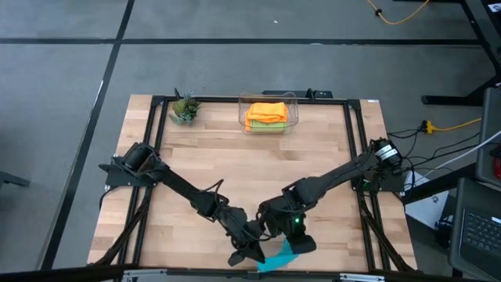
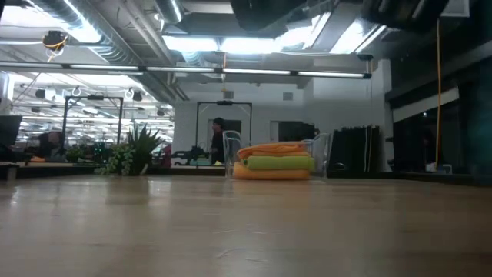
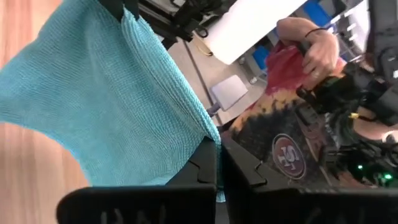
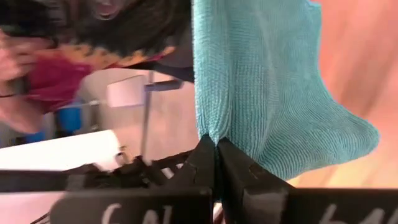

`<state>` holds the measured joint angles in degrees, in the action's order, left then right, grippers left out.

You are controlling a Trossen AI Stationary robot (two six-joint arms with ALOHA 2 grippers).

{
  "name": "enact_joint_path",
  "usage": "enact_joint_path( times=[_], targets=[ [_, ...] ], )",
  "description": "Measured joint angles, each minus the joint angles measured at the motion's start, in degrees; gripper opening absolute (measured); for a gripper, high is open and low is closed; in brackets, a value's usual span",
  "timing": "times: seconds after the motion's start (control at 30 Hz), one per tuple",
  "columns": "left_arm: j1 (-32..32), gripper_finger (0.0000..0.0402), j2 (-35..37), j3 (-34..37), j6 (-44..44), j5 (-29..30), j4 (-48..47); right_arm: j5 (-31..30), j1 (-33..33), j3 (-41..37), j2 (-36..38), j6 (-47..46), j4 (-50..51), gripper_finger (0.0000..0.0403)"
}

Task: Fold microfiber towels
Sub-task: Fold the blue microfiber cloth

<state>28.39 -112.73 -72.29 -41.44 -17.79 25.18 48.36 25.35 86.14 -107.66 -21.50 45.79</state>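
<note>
The teal blue towel is at the table's near edge, between my two grippers. My left gripper is shut on it from the left, and my right gripper is shut on it from the right. In the left wrist view the towel spreads out beyond the shut fingers. It does the same in the right wrist view. The folded orange and lime green towels lie stacked in the clear bin at the far middle. They also show in the low view. My left gripper pinches the teal towel's edge between its two shut fingers. The cloth fans out away from the fingertips in loose folds. I cannot tell whether it is one layer or several. My right gripper pinches the teal towel at a bunched edge between its two shut fingers. The cloth gathers into a crease at the fingertips and widens beyond them, slack. I cannot tell how many layers it holds.
A small potted plant stands at the far left, beside the bin. The bare wooden table top lies between the bin and the grippers. A person is just beyond the table's near edge.
</note>
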Motion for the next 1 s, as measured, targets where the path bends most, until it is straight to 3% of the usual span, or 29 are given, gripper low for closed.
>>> enact_joint_path(
  times=[0.13,0.23,0.47,0.7,0.9,1.0],
  targets=[
    [0.10,0.0000,-0.69,0.02,1.83,1.36,-0.69,-5.63,-0.42,0.51,-0.03,1.76,3.17,0.0004],
    [0.09,0.0000,-1.61,0.12,2.41,1.98,-0.73,-6.21,-1.54,0.53,-0.88,4.00,5.14,0.0004],
    [0.01,0.0000,-2.08,0.11,2.64,-0.29,5.36,8.03,-3.67,0.66,-1.20,7.06,5.50,0.0004],
    [-0.02,0.0000,-5.29,-0.06,2.03,-0.42,7.91,7.11,-0.66,0.52,-2.73,7.09,5.47,0.0004],
    [-1.33,0.0000,-12.26,0.30,-2.91,-8.99,20.98,10.22,-2.31,0.31,-6.88,11.19,7.55,0.0004],
    [-2.59,0.0001,-12.19,1.69,-4.89,-14.96,20.05,3.21,-5.61,0.29,-7.89,11.18,10.84,0.0004]
  ],
)
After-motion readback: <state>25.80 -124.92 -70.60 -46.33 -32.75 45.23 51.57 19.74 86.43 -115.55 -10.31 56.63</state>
